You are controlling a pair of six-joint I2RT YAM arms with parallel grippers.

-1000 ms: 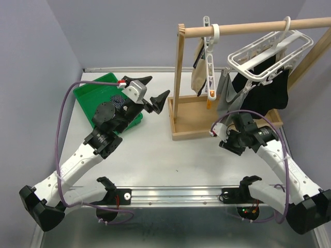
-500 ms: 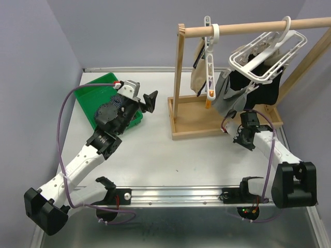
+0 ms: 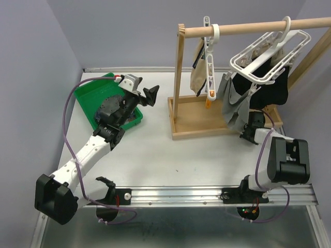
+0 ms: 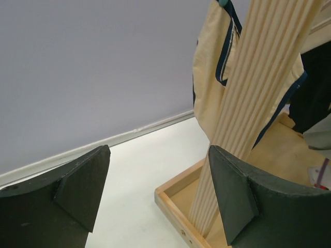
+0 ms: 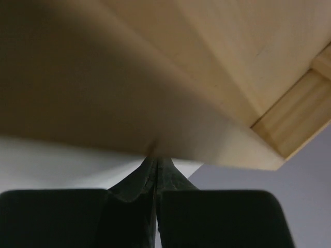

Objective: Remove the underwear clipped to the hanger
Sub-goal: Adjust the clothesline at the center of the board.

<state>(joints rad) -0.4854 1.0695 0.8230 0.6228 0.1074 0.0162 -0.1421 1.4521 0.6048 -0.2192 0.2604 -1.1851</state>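
Fingers first: our left gripper (image 3: pixel 147 96) is spread wide open with nothing between its fingers (image 4: pixel 77 186). Straight past them we see the wooden post (image 4: pixel 248 103) of the rack (image 3: pixel 248 27). The tan underwear (image 4: pixel 209 88) hangs just behind that post, over toward the right-hand finger. Back behind that gripper sits a green bin (image 3: pixel 88 95). Our right gripper (image 3: pixel 244 136) is clenched tight, fingers (image 5: pixel 134 186) pressed flat together on nothing, tips right up against the rack's wooden base (image 5: pixel 181 77). Just above those closed fingers the grey underwear (image 3: pixel 232 101) hangs from the white clip hanger (image 3: pixel 242 61). The black underwear (image 3: pixel 273 90) hangs beside it, a bit farther from the tips.
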